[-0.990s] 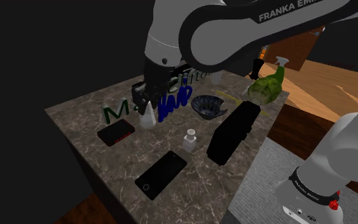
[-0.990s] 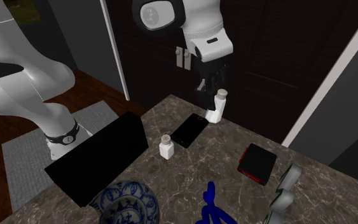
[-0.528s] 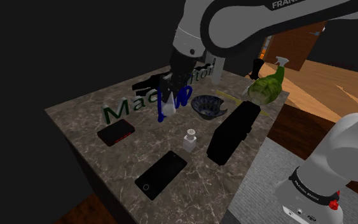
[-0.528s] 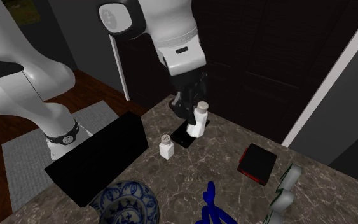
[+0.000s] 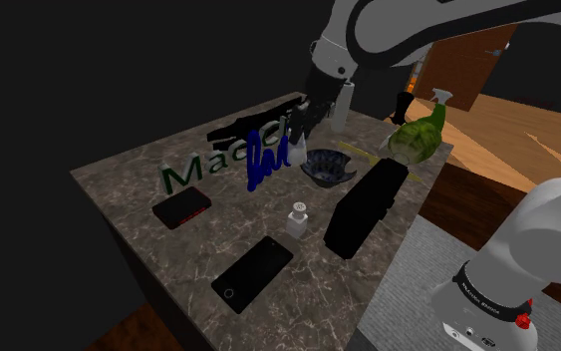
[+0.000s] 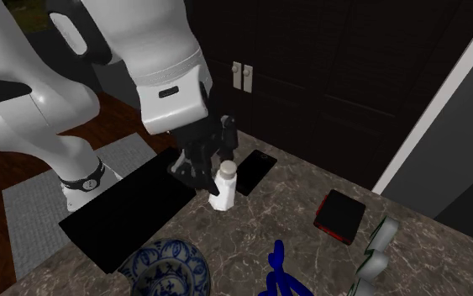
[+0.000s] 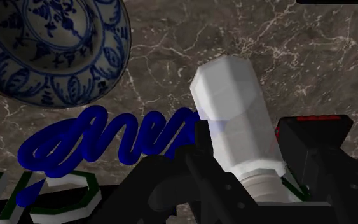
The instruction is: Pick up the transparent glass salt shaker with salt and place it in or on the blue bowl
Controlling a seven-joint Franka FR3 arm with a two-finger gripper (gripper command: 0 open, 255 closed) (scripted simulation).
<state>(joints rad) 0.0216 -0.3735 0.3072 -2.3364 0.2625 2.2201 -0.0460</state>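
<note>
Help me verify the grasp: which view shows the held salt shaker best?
The wrist view: the salt shaker looms large, clasped between the gripper's fingers. The shoulder view shows a small pale shape under the gripper; the second exterior view, its cap beside the fingers.

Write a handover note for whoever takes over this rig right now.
Gripper: shut on the salt shaker, which is held in the air above the marble tabletop.
Blue-patterned bowl: empty, on the tabletop beside the blue lettering, close to the gripper.
Done: grasp and lift.
Left: bring the salt shaker over the bowl, lower it in, open the gripper.
Note: a second small shaker stands on the tabletop; leave it.
</note>
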